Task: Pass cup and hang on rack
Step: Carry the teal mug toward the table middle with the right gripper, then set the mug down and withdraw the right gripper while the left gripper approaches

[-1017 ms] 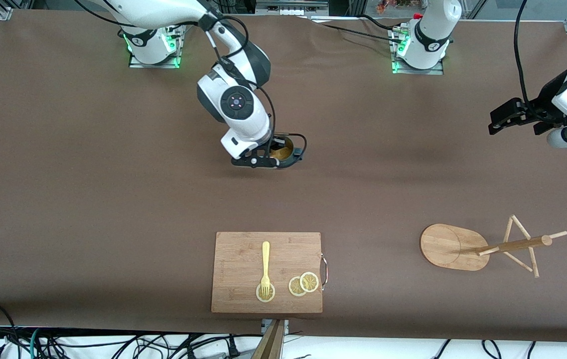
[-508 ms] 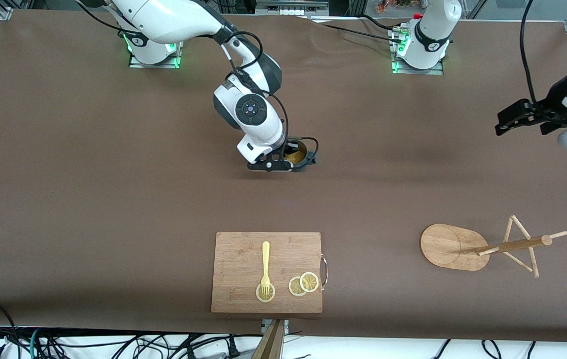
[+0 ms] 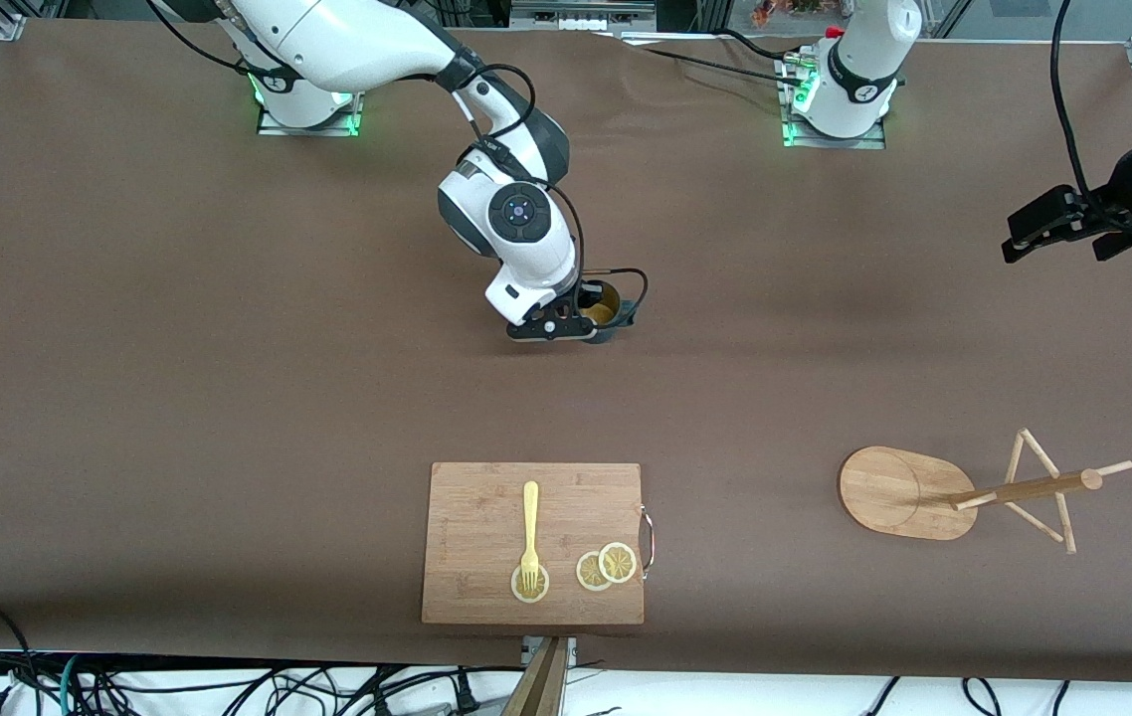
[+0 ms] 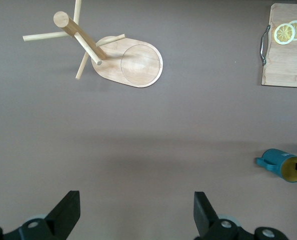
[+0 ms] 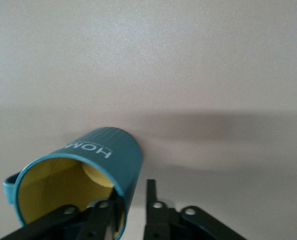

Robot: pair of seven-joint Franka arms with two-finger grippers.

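The right end effector (image 3: 594,320) was angled down at mid-counter, one finger inside the cup (image 5: 81,180) and one outside its wall, whether pinching it unclear, while the left end effector (image 4: 133,220) was held spread, waiting, above the counter (image 3: 228,398).

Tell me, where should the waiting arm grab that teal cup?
Probably the rim wall, from above, one finger inside: the cup sits mouth-up, and its handle, pointing toward the left arm's end, must stay free for a rack peg. The right gripper straddles that rim; the left gripper waits open over the table.
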